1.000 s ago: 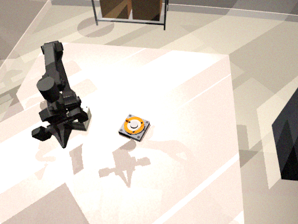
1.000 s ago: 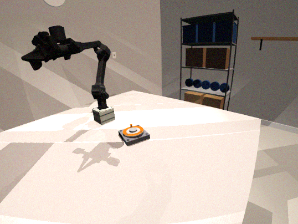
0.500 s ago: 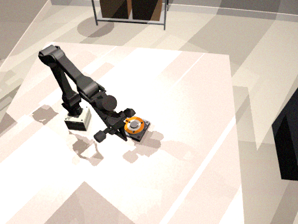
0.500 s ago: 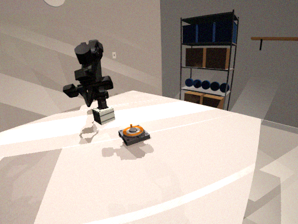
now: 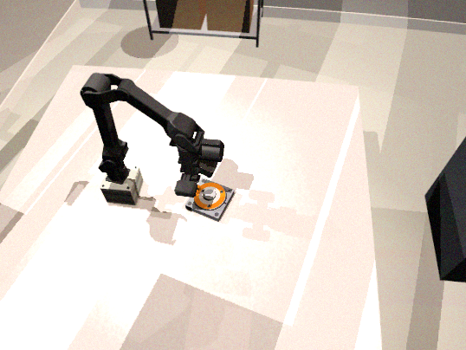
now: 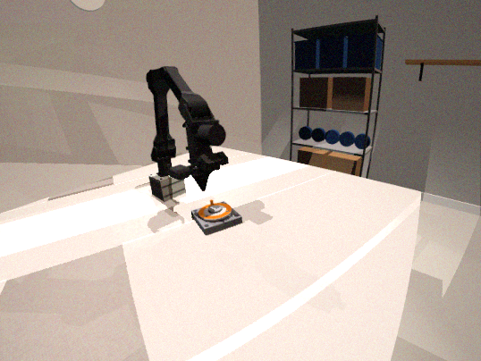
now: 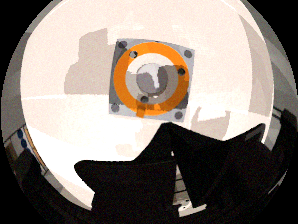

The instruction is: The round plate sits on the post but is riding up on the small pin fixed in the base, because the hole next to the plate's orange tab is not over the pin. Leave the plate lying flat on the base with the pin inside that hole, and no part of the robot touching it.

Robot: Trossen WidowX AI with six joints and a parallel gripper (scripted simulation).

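Our gripper (image 6: 203,187) hangs with its fingers pressed together on nothing, tips pointing down above the table (image 6: 313,232), just up and to the arm side of the one round plate (image 6: 215,211). We see air between the tips and the plate. The plate rings one post (image 5: 209,193) on one grey square base (image 5: 225,207), its orange tab (image 6: 211,203) standing up at the edge nearest us. The fixture sits well inside every table edge, with open surface on all sides.
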